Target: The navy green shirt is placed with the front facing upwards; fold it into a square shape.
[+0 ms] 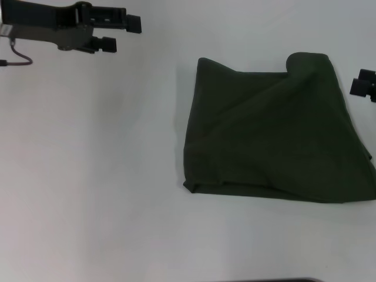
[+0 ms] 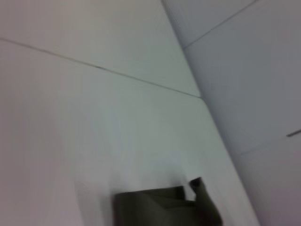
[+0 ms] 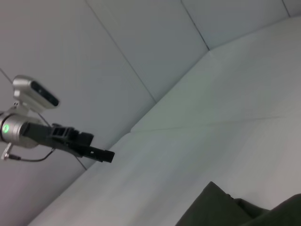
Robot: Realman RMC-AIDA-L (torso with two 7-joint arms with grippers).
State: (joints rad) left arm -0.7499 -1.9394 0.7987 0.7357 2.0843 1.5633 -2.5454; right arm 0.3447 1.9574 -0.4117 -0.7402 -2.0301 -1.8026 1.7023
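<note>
1. Looking at the shirt: folded, roughly square, plain side up on the table.
2. My left gripper hangs spread, well apart from it.
3. Right gripper beside it; can't tell its fingers.
4. I judge only tidying remains.

A broad stretch of plain white tabletop lies open from 6 o'clock round to 10 o'clock in the head view, with free passage for a gripper. The only obstacle on the surface is the folded dark olive-green cotton shirt, bulking at 3 o'clock with a raised fold at its far right corner. The black left gripper, jaws parted, hangs above the table at 11 o'clock, well apart from the cloth. The black right gripper sits at the 3 o'clock edge, just beside the shirt's far right corner, narrowing that approach.
</note>
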